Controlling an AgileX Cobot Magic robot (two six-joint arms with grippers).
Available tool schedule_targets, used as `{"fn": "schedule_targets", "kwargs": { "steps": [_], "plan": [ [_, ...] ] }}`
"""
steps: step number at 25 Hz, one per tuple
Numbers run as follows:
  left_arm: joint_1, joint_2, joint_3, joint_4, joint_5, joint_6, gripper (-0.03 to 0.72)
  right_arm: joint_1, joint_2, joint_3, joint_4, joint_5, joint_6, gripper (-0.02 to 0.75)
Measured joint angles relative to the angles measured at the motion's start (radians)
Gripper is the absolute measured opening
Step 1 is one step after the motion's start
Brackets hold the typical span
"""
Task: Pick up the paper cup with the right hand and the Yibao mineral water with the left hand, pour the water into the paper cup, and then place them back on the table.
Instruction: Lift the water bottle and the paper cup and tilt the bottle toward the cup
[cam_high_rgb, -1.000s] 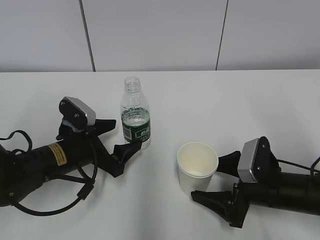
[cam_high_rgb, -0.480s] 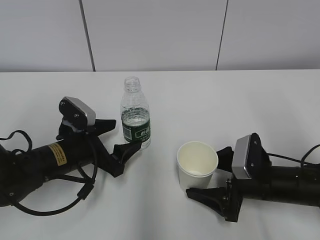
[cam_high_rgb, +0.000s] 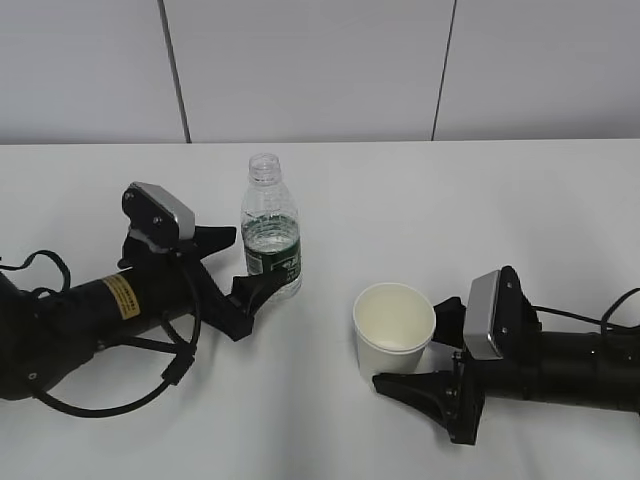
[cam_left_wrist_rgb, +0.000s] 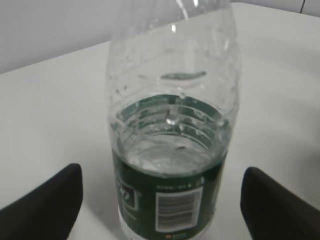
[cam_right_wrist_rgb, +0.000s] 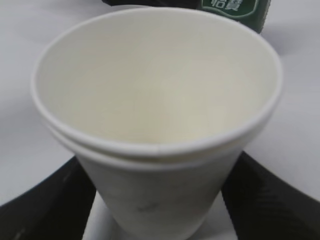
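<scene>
White paper cup (cam_high_rgb: 394, 329): small, rolled rim, cream inside — upright on the plain white table (cam_high_rgb: 480, 200), between the spread fingers of the right hand (cam_high_rgb: 432, 362); whether they touch it, cannot tell.
Yibao mineral water (cam_high_rgb: 270, 228): clear ribbed plastic bottle, green label band, capless — upright, well left of the cup.
Left hand (cam_high_rgb: 240, 266): yellow-stickered black arm, fingers apart on both sides of the bottle's base.
</scene>
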Motion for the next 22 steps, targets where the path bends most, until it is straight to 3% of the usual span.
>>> {"fn": "schedule_targets", "kwargs": {
  "steps": [11, 22],
  "plan": [
    [-0.047, 0.082, -0.084, -0.016, 0.000, -0.001, 0.589, 0.000, 0.000, -0.004, 0.000, 0.000, 0.000, 0.556],
    [-0.048, 0.148, -0.170, -0.031, 0.001, -0.041, 0.586, 0.000, 0.000, -0.004, 0.000, 0.000, 0.000, 0.556]
  ]
}}
